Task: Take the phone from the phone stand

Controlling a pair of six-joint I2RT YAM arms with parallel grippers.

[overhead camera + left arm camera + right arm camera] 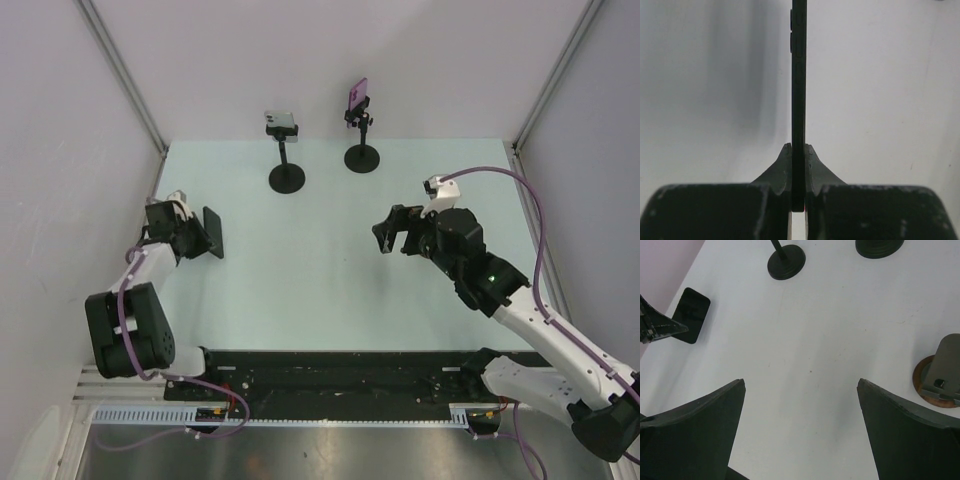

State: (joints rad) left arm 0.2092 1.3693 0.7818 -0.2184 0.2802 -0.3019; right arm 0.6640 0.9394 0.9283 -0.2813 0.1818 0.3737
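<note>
At the far left the left arm (135, 300) reaches out along the table (320, 300), close to the left wall. The left gripper (798, 147) is pinching the phone (213, 232). In the left wrist view the phone is seen edge-on, a thin dark strip running straight up between the two fingers (777, 175), which press against its flat faces near one end. From above, the black phone stands on edge beside the gripper, well apart from both stands. Whether its lower edge touches the table cannot be told.

Further right, at the back of the table, the left stand (286, 150) rises upright from a round black base, with a grey phone in a black clamp at the top of its thin post. Just right of it is the right stand (361, 135), built the same way, and its clamp grips a pink phone (357, 96) tilted at an angle.

To the right of the middle, the right gripper (395, 232) hovers above bare table, pointing towards the left arm. Its fingers (700, 435) are spread wide with nothing between them. The right wrist view looks through that gap at the white surface, with the bases of both stands at the top edge and the black phone at the far left.
</note>
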